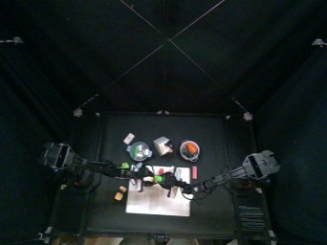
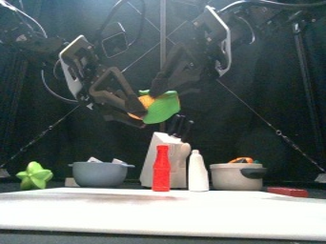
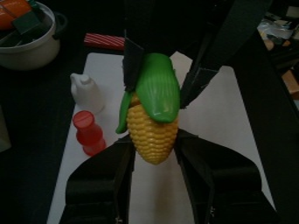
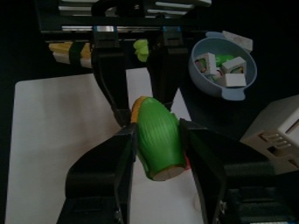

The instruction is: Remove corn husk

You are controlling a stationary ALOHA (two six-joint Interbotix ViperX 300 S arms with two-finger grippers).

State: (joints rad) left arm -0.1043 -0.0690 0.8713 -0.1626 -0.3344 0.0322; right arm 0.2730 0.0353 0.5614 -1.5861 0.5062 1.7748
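The corn cob is held in the air above the white mat, between both grippers. Its yellow kernels show at one end. A green husk covers the other end. My left gripper is shut on the yellow end. My right gripper is shut on the husk from the opposite side. In the front view the cob with its husk hangs above the bottles. In the top view the two grippers meet over the mat.
On the table stand a red bottle, a white bottle, a grey bowl with white pieces, a pot with orange food, a white box and a green star toy. A red item lies beyond the mat.
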